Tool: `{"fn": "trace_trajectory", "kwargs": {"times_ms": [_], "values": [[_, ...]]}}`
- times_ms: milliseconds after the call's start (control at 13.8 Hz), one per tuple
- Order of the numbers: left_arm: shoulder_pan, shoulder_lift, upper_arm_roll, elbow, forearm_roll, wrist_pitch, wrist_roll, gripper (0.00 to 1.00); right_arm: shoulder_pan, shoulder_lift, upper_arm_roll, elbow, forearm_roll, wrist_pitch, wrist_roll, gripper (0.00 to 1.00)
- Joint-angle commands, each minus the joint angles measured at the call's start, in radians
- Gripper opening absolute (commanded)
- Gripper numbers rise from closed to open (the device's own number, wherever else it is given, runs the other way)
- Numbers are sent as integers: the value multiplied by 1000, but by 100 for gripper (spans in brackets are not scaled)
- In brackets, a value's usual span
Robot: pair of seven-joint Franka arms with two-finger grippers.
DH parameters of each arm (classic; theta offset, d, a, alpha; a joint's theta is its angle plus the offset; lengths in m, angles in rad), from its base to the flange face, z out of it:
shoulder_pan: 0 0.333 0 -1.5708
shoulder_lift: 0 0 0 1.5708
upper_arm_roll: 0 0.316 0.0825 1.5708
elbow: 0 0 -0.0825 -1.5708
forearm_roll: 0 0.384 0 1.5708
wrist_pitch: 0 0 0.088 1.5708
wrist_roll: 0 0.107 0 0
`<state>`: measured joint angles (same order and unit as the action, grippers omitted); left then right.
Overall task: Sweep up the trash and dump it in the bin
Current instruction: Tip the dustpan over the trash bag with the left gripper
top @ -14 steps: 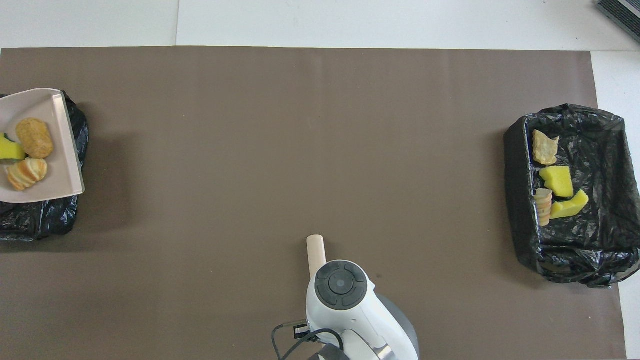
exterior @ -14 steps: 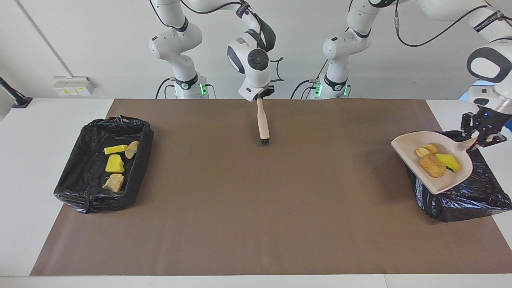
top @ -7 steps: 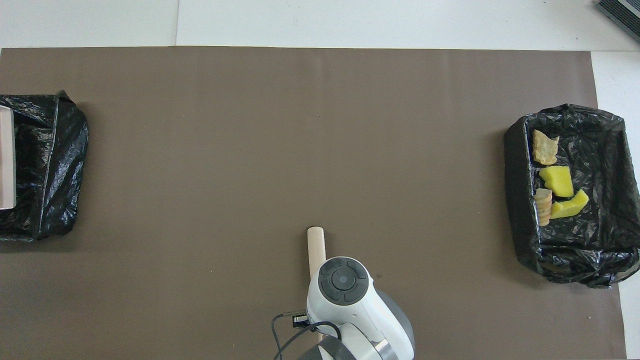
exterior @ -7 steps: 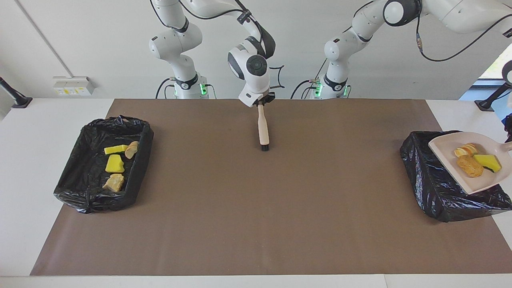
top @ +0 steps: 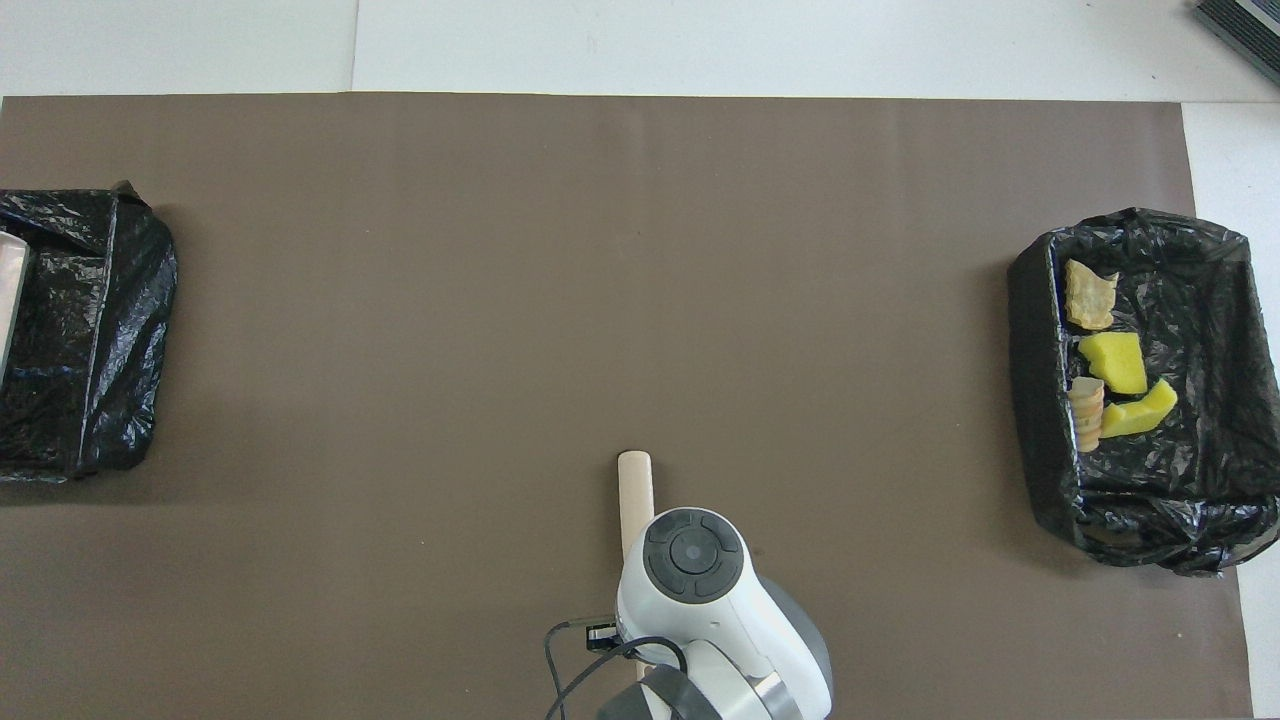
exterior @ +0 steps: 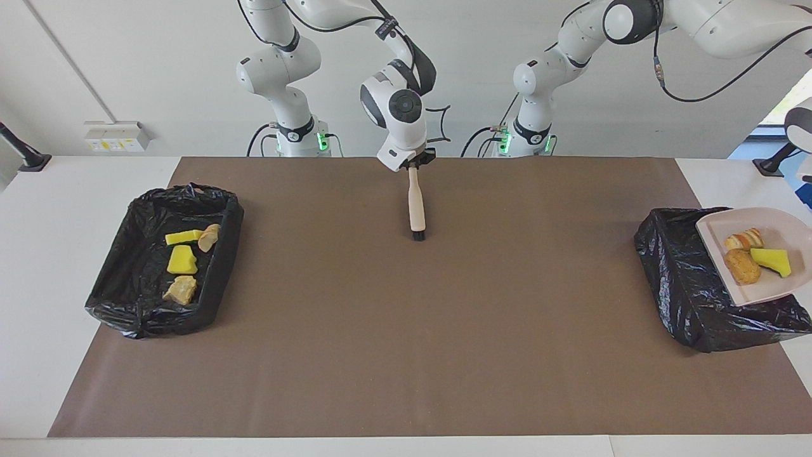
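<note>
Across facing view: bin (exterior: 155, 266) at right arm's end holds four scraps (exterior: 183, 260). Second bin (exterior: 691, 285) at left arm's end; dustpan (exterior: 771, 282) over it carries three scraps (exterior: 742, 265). Left gripper out of frame. Right gripper (exterior: 412, 166) clamps brush (exterior: 417, 206), bristles down on mat.
Overhead view: only dustpan edge (top: 8, 290) shows; its scraps hidden.
</note>
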<state>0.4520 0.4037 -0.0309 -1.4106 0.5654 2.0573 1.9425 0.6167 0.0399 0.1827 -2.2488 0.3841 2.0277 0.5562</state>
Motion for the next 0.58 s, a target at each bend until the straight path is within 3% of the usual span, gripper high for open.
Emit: {"fn": "trace_trajectory", "kwargs": {"times_ms": [0, 73, 145, 218, 291, 508], "values": [[-35, -9, 11, -10, 70, -23, -11, 0, -17, 20, 4, 11, 30, 20, 13, 5], [-50, -9, 12, -10, 108, -28, -13, 0, -18, 20, 4, 11, 30, 31, 11, 9], [-55, -9, 11, -7, 147, -38, -22, 0, -18, 20, 4, 11, 30, 37, 10, 26], [-55, -16, 11, -8, 168, -42, -39, 0, -18, 20, 4, 11, 29, 37, -4, 54], [-53, -17, 12, -8, 178, -43, -42, 0, -18, 20, 4, 11, 15, 37, -19, 100], [-33, -23, 16, -4, 198, -39, -63, 0, -25, 40, -6, 37, -10, 39, -47, 100]]}}
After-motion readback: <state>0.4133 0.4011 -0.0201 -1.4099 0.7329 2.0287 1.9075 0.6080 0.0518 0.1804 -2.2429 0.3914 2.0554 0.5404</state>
